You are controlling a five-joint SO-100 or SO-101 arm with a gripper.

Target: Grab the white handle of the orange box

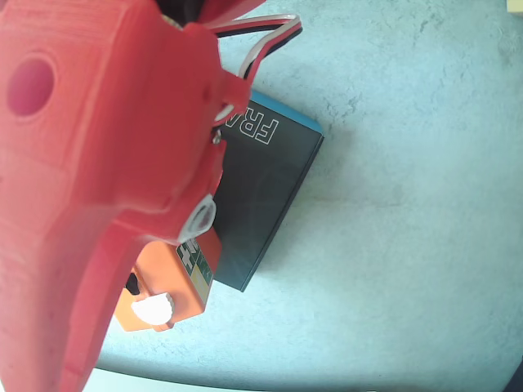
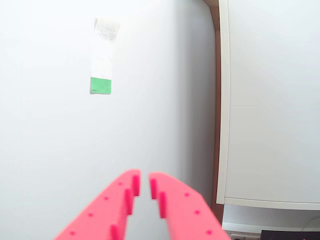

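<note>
In the overhead view my red arm fills the left side and covers most of the orange box. Only the box's lower right part shows, with a green label edge and one round white clasp. The white handle is hidden under the arm. In the wrist view my gripper points up at a white wall, away from the table. Its two red fingers stand almost together with a thin gap and hold nothing. The orange box is not in the wrist view.
A black "FRAME KIT" box with a blue edge lies to the right of the orange box, touching it. The pale grey table stretches to the right. The wrist view shows a paper label with a green strip and a white panel.
</note>
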